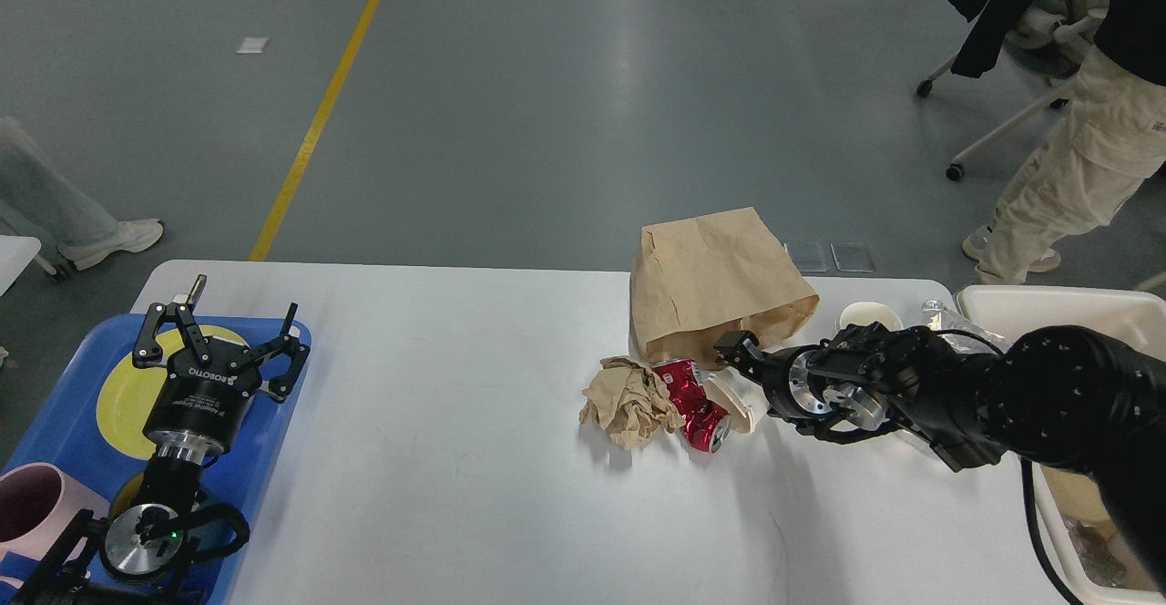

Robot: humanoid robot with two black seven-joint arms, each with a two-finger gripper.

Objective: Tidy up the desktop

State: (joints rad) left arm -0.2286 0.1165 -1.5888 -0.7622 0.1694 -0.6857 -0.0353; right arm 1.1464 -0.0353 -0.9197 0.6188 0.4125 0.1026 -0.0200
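White tabletop fills the lower frame, rigid, nothing to grip; brown paper bag right of centre, light, take its top edge; right gripper at the tipped paper cup, fingers' spread untellable; left gripper splayed wide, lower left.

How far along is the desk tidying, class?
Done: yellow plate and pink mug sit in the blue plastic tray. In hand: right gripper reaches the tipped white paper cup; grip unclear. Left: crumpled brown paper, crushed red can and brown paper bag on the white desktop.
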